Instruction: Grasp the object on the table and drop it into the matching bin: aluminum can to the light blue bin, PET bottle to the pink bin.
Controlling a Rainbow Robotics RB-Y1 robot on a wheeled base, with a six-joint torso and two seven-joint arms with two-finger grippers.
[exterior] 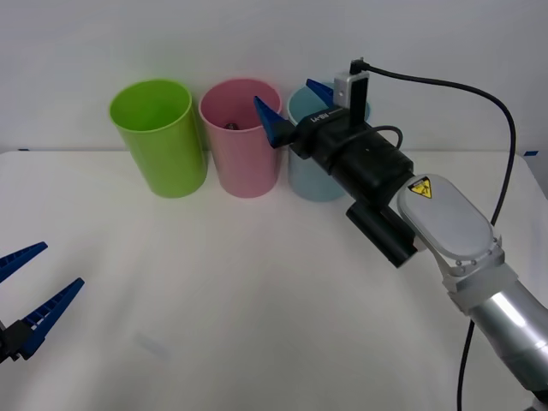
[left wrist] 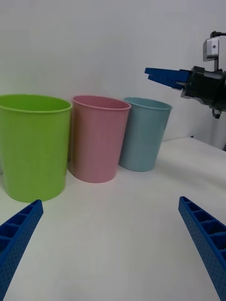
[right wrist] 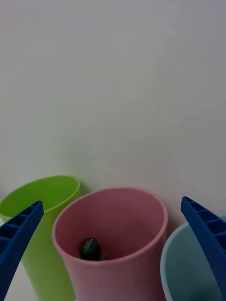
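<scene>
The left pincer (exterior: 30, 295) waits spread and empty low over the plain white surface (exterior: 257, 300). The small clear plastic bottle (right wrist: 89, 249) with black cap already lies inside the tall pink plastic bin (exterior: 242, 141), directly below the right pincer (exterior: 294, 104), whose blue fingers are released above the rim, nearer than the left

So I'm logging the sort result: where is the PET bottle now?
The PET bottle lies at the bottom of the pink bin, the middle of three bins, below the open right gripper.
</scene>
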